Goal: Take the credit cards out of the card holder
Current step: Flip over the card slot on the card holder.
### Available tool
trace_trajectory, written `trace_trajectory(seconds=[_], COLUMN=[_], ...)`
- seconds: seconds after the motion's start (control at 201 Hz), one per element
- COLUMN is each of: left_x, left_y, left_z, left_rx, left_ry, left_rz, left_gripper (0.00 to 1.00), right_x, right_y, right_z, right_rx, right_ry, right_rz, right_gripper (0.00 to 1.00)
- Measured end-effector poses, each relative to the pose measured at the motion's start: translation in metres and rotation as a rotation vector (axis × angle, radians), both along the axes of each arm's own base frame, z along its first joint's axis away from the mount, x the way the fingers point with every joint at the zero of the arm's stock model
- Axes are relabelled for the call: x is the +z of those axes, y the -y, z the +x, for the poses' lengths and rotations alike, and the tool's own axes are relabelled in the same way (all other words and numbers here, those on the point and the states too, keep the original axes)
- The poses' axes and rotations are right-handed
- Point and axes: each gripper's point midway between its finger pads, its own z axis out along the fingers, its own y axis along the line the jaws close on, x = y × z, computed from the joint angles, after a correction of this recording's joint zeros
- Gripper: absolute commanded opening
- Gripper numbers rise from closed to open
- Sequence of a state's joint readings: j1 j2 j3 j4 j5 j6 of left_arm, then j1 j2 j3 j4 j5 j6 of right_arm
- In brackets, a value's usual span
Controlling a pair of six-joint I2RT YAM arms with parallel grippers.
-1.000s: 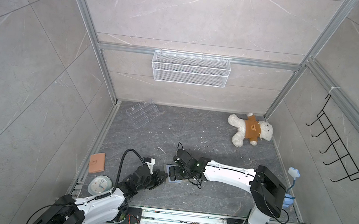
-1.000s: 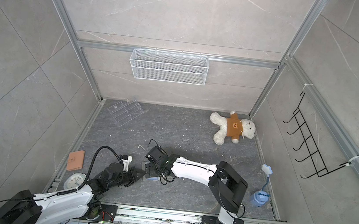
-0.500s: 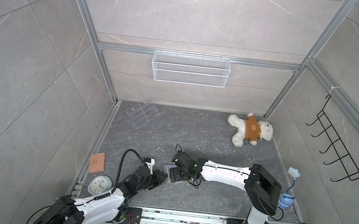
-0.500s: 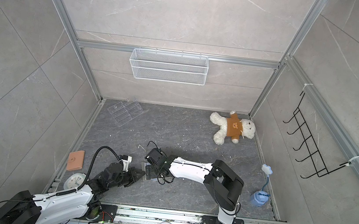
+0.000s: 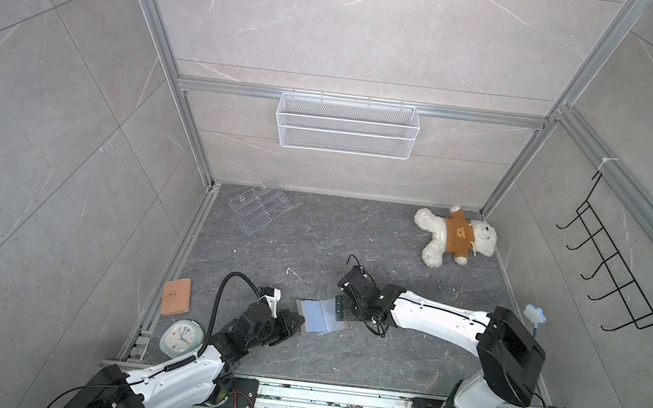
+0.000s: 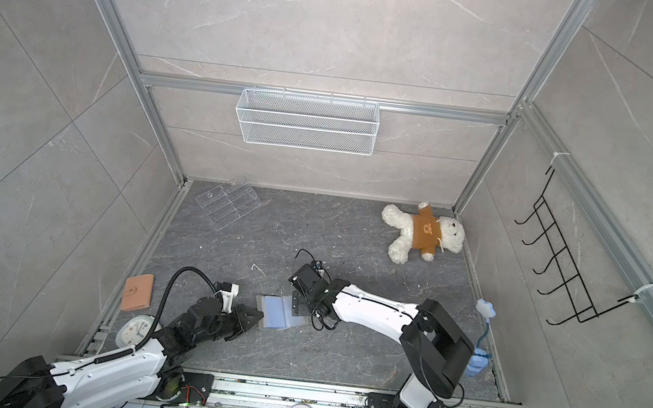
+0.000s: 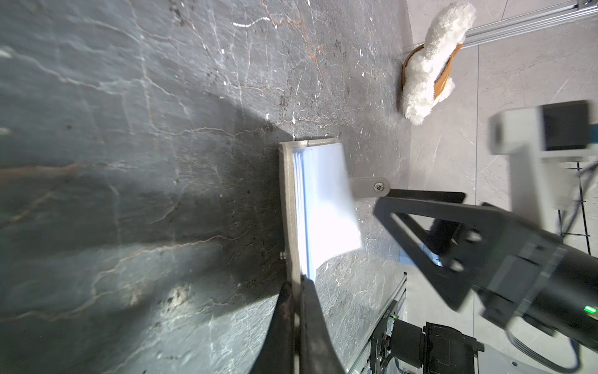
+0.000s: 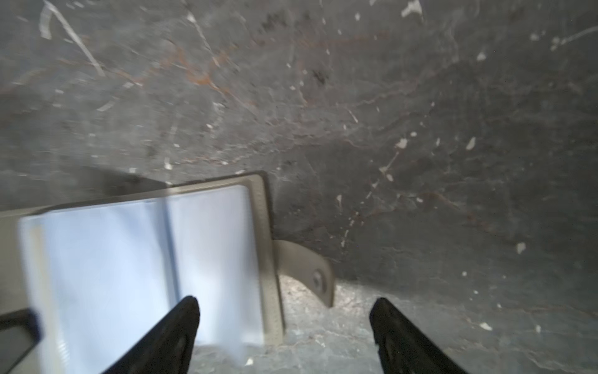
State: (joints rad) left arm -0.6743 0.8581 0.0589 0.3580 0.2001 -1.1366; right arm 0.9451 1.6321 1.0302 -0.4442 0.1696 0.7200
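**A:** Any credit cards out yet?

**B:** None that I can see. In both top views the card holder (image 5: pixel 318 317) (image 6: pixel 277 312) lies spread open on the dark floor (image 5: pixel 311 249), between the two arms. Its pale blue sleeves face up, and no gold card lies anywhere around it.

**A:** And the arms?

**B:** The left gripper (image 5: pixel 294 322) sits at the holder's edge nearest its own arm. The right gripper (image 5: pixel 343 309) hangs over the opposite side.

**A:** Does the left wrist view show the hold?

**B:** Yes. The left gripper (image 7: pixel 299 291) has its jaws pressed together on the grey cover's rim. The blue sleeves fan up from there, and the snap tab (image 7: pixel 369 187) sticks out on the far side.

**A:** What about the right wrist view?

**B:** It's blurred. The right gripper (image 8: pixel 284 301) is spread wide and holds nothing. One finger is over a blue page, the other over bare floor, and the snap tab (image 8: pixel 310 272) lies between them. The sleeves look blank, so I can't tell which one has a card in it.

**A:** So where does that leave things?

**B:** I'd say the holder is opened and pinned, and that's all. Every card has yet to be pulled out.
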Motion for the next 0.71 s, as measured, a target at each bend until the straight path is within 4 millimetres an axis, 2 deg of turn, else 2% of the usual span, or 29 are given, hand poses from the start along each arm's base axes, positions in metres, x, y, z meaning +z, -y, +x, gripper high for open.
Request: trace_trajectory(seconds=[0.144, 0.264, 0.428, 0.707], left_x=[0.002, 0.001, 0.0, -0.002], left_y=[0.001, 0.001, 0.0, -0.001], left_z=[0.001, 0.001, 0.0, 0.0], left_rx=[-0.003, -0.005, -0.006, -0.001], left_ry=[0.005, 0.003, 0.001, -0.003], left_rz=[0.002, 0.007, 0.013, 0.021], left_gripper=[0.0, 0.0, 0.0, 0.0], right_x=[0.015, 0.006, -0.016, -0.023], right_y=[-0.039, -0.064, -0.072, -0.079], right_z=[-0.02, -0.03, -0.036, -0.039], right_rx=[0.111, 0.171, 0.196, 0.213], right_ry=[0.011, -0.015, -0.062, -0.078], right_rz=[0.079, 0.1, 0.079, 0.084], right_gripper=[0.88, 0.88, 0.88, 0.87])
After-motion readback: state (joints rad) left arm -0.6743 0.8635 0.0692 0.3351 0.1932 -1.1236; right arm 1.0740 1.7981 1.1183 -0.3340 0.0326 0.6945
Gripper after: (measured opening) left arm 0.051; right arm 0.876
